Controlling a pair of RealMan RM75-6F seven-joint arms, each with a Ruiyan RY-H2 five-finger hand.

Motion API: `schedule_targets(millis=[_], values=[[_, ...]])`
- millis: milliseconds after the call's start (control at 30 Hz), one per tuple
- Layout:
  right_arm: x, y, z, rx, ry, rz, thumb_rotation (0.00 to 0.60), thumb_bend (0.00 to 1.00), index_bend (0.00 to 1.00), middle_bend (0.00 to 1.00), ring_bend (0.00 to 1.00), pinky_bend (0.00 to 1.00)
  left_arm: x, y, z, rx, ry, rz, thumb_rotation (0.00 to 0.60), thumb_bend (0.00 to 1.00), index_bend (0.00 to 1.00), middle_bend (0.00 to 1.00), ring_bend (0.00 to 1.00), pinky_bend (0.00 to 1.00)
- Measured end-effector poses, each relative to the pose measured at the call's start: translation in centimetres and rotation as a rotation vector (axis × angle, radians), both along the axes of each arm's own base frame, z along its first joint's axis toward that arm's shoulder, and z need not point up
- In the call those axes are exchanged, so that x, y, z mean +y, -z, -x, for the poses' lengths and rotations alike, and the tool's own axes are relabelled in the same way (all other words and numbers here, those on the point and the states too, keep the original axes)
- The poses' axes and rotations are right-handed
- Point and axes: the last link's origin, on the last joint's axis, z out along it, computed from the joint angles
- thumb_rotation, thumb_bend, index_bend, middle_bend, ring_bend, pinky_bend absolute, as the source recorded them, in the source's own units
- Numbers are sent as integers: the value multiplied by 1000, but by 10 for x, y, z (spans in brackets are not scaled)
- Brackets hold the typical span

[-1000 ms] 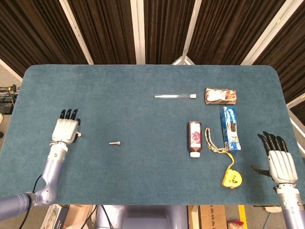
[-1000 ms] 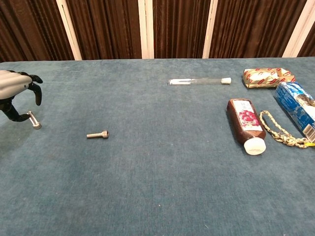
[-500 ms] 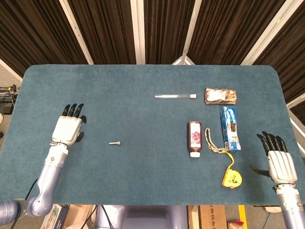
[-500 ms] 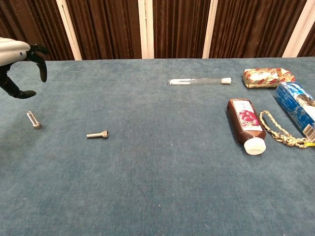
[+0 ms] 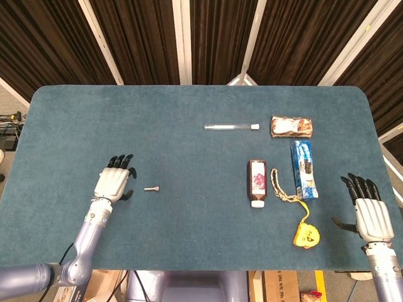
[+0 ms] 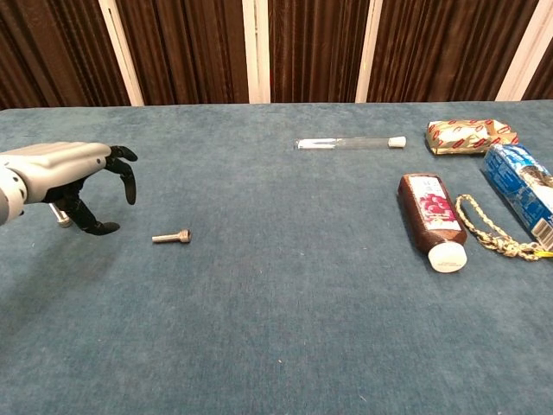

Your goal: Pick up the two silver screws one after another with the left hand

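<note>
One silver screw (image 5: pixel 151 188) (image 6: pixel 172 237) lies on the blue table, just right of my left hand (image 5: pixel 114 182) (image 6: pixel 73 181). The hand hovers with its fingers curled apart and holds nothing. A second silver screw (image 6: pixel 59 216) lies on the cloth behind that hand in the chest view, partly hidden by its fingers; the head view does not show it. My right hand (image 5: pixel 367 211) hovers at the table's right edge with its fingers spread and nothing in it.
On the right half lie a glass test tube (image 5: pixel 231 127), a wrapped packet (image 5: pixel 291 126), a blue box (image 5: pixel 303 168), a brown bottle (image 5: pixel 257 182), a braided cord (image 5: pixel 283 190) and a yellow tape measure.
My left hand let go of the far-left screw, rose, then moved right and came down close to the other screw. The right hand has stayed in place.
</note>
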Motion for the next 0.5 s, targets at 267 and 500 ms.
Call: schedule_targets(millis=[267, 500], values=[[0, 0, 1, -2, 3, -3, 600, 147, 131, 91, 47, 0, -3, 15, -3, -5, -15, 13, 600, 423, 455, 41, 0, 0], [-1, 1, 3, -5, 12, -6, 600, 147, 131, 90, 47, 0, -5, 29, -6, -20, -20, 8, 600, 423, 465, 54, 0, 0]])
